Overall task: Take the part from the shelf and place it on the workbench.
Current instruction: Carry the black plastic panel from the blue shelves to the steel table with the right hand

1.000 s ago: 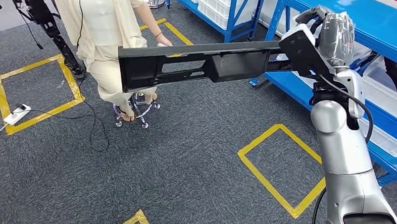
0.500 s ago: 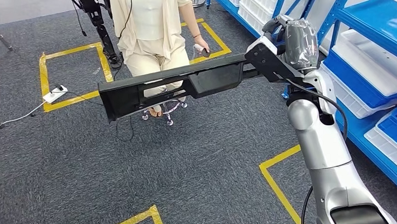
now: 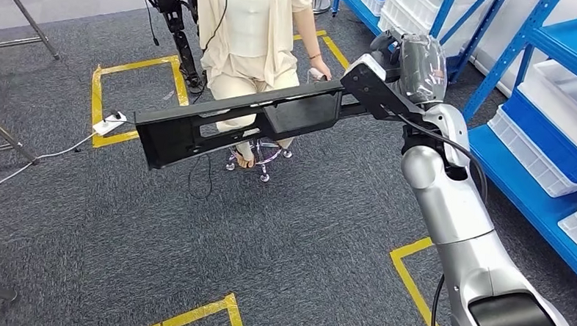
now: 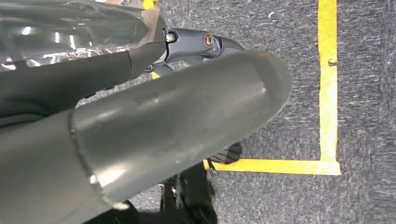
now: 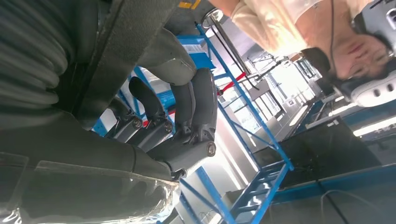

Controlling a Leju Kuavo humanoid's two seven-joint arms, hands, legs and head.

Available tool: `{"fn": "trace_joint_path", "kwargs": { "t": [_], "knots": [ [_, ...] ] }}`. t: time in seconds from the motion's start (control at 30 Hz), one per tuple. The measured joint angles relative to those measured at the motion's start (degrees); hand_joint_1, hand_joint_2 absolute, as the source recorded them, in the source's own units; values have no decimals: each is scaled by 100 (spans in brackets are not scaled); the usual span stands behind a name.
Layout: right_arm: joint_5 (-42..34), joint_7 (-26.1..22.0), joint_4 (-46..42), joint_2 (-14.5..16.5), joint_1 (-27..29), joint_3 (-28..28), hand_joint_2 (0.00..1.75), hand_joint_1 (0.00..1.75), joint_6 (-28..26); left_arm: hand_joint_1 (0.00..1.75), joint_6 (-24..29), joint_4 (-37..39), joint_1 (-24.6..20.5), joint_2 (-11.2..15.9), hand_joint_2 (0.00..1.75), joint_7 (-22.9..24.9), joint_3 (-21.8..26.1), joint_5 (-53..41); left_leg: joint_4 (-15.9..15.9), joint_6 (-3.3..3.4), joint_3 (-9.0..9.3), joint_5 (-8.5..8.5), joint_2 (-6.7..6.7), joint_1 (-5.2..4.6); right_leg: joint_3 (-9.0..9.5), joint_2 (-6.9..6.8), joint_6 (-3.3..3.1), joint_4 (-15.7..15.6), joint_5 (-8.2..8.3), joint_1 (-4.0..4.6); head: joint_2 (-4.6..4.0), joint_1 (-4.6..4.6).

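Camera has swung; right hand point(image 3: 404, 61) grips part point(image 3: 236, 120).

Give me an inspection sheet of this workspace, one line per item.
Surface: grey carpet floor marked with yellow tape squares; workbench top not seen, metal table legs at the left edge.
Job's things: long black part carried level above the floor, one end in the right hand.
Clutter: white power strip on the carpet.
Hands: right hand grips the part's end, fingers wrapped over it; left hand hangs over the floor, grasp cannot be told.
Cables: lead from the power strip across the carpet; black cable along the right arm.
Surroundings: person on a stool just beyond the part; blue shelving with white bins.
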Motion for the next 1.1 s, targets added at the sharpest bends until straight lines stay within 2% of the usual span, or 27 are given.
{"fn": "trace_joint_path", "kwargs": {
  "t": [0.03,0.1,0.17,0.2,0.27,0.3,0.33,0.37,0.4,0.43,0.47,0.5,0.53,0.6,0.63,0.67,0.7,0.77,0.8,0.83,0.87,0.9,0.93,1.0,1.03,1.07,1.1],
  "knots": [
    [12,11,-9,-9,8,-8,175,175,0,0,4,0,-22,-7,0,10,-1,-8,-113,29,55,13,22,-24,6,-40,34,2,-13,24,0,13],
    [34,35,-29,-19,37,-15,175,175,-1,0,3,0,-48,-14,0,25,-3,-22,-150,118,56,25,-96,-72,17,-123,112,-4,-34,46,0,39],
    [61,54,-74,-47,93,-38,175,175,-2,0,-12,-1,-61,-22,0,40,-4,-51,-206,223,92,59,-199,-88,-42,-18,157,147,-140,25,-1,41],
    [71,59,-98,-67,124,-57,175,175,-2,0,-19,-2,-73,-25,0,46,-5,-66,-231,269,111,76,-248,-84,-154,100,146,379,-256,9,-1,47],
    [79,68,-126,-110,197,-100,175,175,-1,0,-28,-2,-98,-27,0,56,-5,-77,-240,316,115,81,-366,-85,-532,319,99,1124,-546,-19,-1,55],
    [81,70,-132,-128,239,-113,175,175,-1,0,-31,-2,-107,-27,0,56,-5,-79,-239,321,115,80,-438,-89,-721,367,100,1460,-642,-23,-1,60],
    [85,74,-136,-145,278,-122,175,175,-1,0,-35,-2,-109,-27,0,58,-5,-82,-237,322,116,79,-511,-92,-835,392,123,1631,-659,-24,-1,60],
    [89,78,-145,-160,309,-129,175,175,0,0,-40,-2,-108,-28,0,60,-5,-88,-235,322,116,79,-583,-95,-840,406,165,1575,-583,-25,0,62],
    [93,80,-160,-173,328,-137,175,175,0,0,-48,-2,-109,-30,0,61,-6,-98,-231,319,118,79,-649,-96,-732,422,213,1297,-432,-35,0,62],
    [96,81,-180,-188,337,-149,175,175,0,0,-56,-2,-110,-31,0,63,-7,-107,-227,313,116,80,-712,-96,-554,483,261,890,-248,-53,0,63],
    [94,82,-201,-207,344,-164,175,175,1,0,-73,-2,-114,-32,0,62,-7,-115,-215,296,111,79,-774,-106,-385,577,282,507,-96,-74,0,61],
    [88,82,-223,-233,355,-182,175,175,2,0,-103,-2,-119,-33,0,58,-8,-118,-207,275,100,81,-829,-112,-255,648,273,231,7,-88,0,60],
    [80,82,-245,-256,376,-202,175,175,4,0,-150,-2,-121,-33,0,45,-8,-110,-205,248,86,86,-879,-117,-182,700,247,80,56,-91,0,55],
    [61,73,-298,-296,442,-245,175,175,11,0,-316,-2,-118,-34,0,-28,-7,-81,-222,189,61,107,-964,-107,-146,637,157,33,79,-73,0,51],
    [55,65,-331,-307,470,-264,175,175,14,0,-413,-2,-115,-35,0,-78,-6,-67,-206,164,44,94,-946,-99,-134,593,118,20,93,-81,-1,46],
    [46,56,-365,-317,491,-281,175,175,17,0,-501,-2,-118,-38,0,-127,-5,-60,-112,141,0,27,-850,-97,-120,545,70,6,106,-91,-1,38],
    [41,50,-398,-325,503,-295,175,175,19,0,-574,-2,-130,-42,0,-168,-5,-58,101,119,-96,-104,-710,-98,-106,497,20,-8,114,-101,-1,28],
    [32,43,-442,-334,531,-320,175,175,25,0,-693,-2,-167,-53,0,-241,-5,-40,836,85,-435,-479,-423,-93,-91,402,-50,-14,106,-76,0,13],
    [30,43,-451,-341,554,-332,175,175,29,0,-752,-2,-180,-59,0,-273,-5,-26,1204,70,-613,-622,-369,-83,-88,350,-67,-14,100,-60,0,14],
    [28,42,-456,-348,580,-339,175,175,32,0,-810,-2,-186,-66,0,-303,-5,-10,1429,60,-723,-681,-346,-73,-87,299,-71,-14,96,-48,0,15],
    [27,39,-463,-356,605,-345,175,175,36,0,-866,-2,-189,-74,0,-332,-5,2,1441,55,-727,-637,-332,-65,-87,249,-74,-13,93,-40,0,14],
    [20,32,-473,-366,623,-350,175,175,40,0,-909,-2,-192,-80,0,-357,-5,8,1221,57,-607,-506,-303,-60,-85,201,-73,-13,89,-36,0,14],
    [6,19,-485,-375,633,-355,175,175,45,0,-938,-2,-200,-86,0,-378,-5,13,850,67,-398,-337,-232,-58,-79,156,-68,-12,83,-33,0,12],
    [-44,-24,-511,-401,638,-378,175,175,52,0,-945,-2,-234,-94,0,-388,-5,17,118,99,11,-108,-33,-89,-68,74,-32,-5,56,9,0,17],
    [-71,-46,-518,-411,637,-389,175,175,54,0,-923,-2,-249,-97,0,-371,-5,20,-68,120,112,-72,15,-109,-60,31,-9,-3,43,34,0,26],
    [-96,-64,-521,-421,636,-396,175,175,54,0,-893,-1,-257,-99,0,-343,-5,22,-140,141,141,-72,6,-133,-52,-15,17,-4,32,55,0,38],
    [-114,-75,-520,-426,632,-397,175,175,55,0,-854,-1,-254,-101,0,-310,-5,30,-147,175,136,-60,-67,-144,-38,-63,42,-10,24,62,0,48]
  ]
}}
